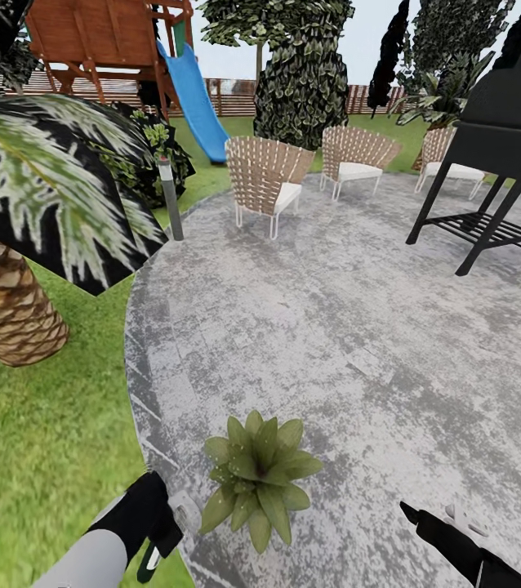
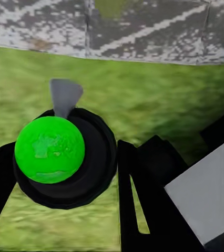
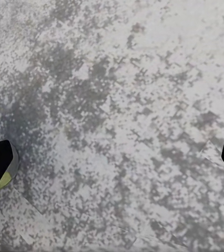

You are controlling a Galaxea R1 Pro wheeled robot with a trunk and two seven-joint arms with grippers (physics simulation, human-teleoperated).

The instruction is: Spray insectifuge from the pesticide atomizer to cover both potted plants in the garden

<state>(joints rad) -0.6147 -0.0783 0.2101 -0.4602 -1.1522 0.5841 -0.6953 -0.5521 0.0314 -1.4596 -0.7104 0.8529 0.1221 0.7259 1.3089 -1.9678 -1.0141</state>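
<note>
Grey paved patch (image 1: pixel 334 327), potted plant (image 1: pixel 259 478) between grippers; left gripper (image 2: pixel 64 173) clenched around pesticide atomizer (image 2: pixel 50 149); right gripper (image 1: pixel 424 523) released; risked misdirected nozzle, spray missing leaves.

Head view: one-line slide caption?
Potted plant on the round grey paving, left claw beside it, wicker chairs beyond.

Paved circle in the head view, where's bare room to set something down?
The wide bare stretch of the paved circle between the small plant, the wicker chairs and the black grill. It is crowded near the left gripper, beside the plant, and under the grill's legs.
</note>
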